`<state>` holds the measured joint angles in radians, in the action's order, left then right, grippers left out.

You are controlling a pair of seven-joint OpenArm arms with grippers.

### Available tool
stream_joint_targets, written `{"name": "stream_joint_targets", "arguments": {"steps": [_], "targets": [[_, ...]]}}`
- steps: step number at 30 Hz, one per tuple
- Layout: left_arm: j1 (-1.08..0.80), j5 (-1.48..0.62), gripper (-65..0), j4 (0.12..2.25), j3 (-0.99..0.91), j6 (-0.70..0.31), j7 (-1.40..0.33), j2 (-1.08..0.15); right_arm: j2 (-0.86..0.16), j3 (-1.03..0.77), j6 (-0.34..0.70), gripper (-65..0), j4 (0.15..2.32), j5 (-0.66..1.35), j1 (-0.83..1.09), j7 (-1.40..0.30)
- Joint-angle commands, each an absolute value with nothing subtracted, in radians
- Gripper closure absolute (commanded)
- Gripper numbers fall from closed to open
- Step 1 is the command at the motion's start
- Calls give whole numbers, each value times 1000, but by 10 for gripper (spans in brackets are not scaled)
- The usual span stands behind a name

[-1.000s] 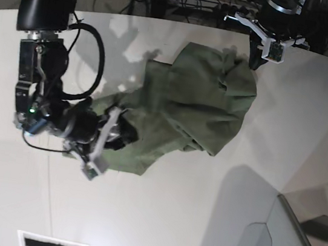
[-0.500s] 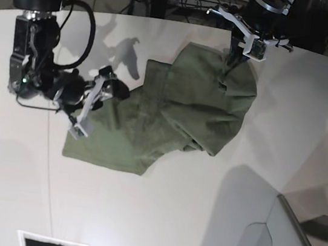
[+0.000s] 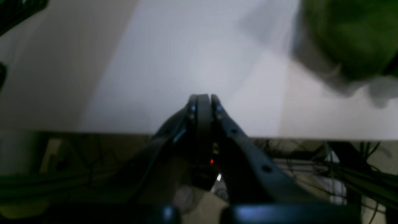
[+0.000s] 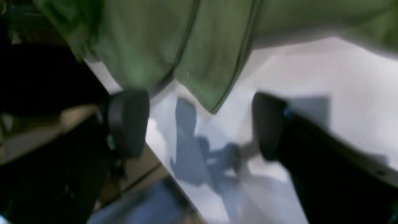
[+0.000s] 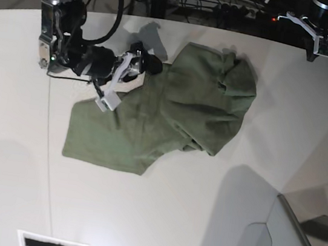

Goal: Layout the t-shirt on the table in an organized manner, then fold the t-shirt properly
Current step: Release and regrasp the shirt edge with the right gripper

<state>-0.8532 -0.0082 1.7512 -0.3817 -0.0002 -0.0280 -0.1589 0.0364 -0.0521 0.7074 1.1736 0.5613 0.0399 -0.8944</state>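
T-shirt (image 5: 171, 115) before our spread, empty right gripper (image 4: 199, 124); our left gripper (image 3: 203, 101) clenched empty, well apart.

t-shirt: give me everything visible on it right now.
The t-shirt is plain olive green, soft and wrinkled like cotton. It lies bunched on the white table, not flat: one flat corner reaches toward the near left, and the far right part is folded over itself in a rounded lump. The open right gripper sits over its far left edge, gripping nothing. The shut left gripper is clear of it.
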Motion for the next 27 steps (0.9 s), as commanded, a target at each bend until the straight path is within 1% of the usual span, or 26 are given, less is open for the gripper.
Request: {"name": "stream_joint_targets", "arguments": {"steps": [1,3,9,13,14,15,19,20,24,25,27], "targets": [[-868,-10,0,1755,-390,4,-5,-165,35,-53,698,-495,1162,541,28,-900],[-868,-10,0,1741,-392,4,8,-165,42,-50,698,-495,1147,541,24,-897],[-868,-10,0,1667,-383,4,124,-163,58,-8,698,-494,1142,542,8,-889],[-868,-10,0,1655,-381,4,133,-162,61,-5,698,-492,1116,542,-22,-888],[-868,-10,0,1655,-380,4,133,-162,61,-5,698,-482,1104,542,-35,-888],[-868,-10,0,1655,-380,4,133,-159,61,-5,698,-453,1089,542,-45,-888],[-865,-10,0,1659,-389,4,133,-142,61,-5,698,-248,1027,542,-93,-888],[-865,-10,0,1659,-386,4,133,-139,61,-5,698,-212,1013,542,-102,-888],[-863,-10,0,1659,-383,4,133,-137,61,-5,698,-191,1004,542,-110,-889],[-863,-10,0,1659,-383,4,133,-136,61,-5,698,-158,1006,542,-110,-892],[-862,-10,0,1659,-381,4,133,-136,56,-5,698,-23,1009,541,-111,-897]]}}
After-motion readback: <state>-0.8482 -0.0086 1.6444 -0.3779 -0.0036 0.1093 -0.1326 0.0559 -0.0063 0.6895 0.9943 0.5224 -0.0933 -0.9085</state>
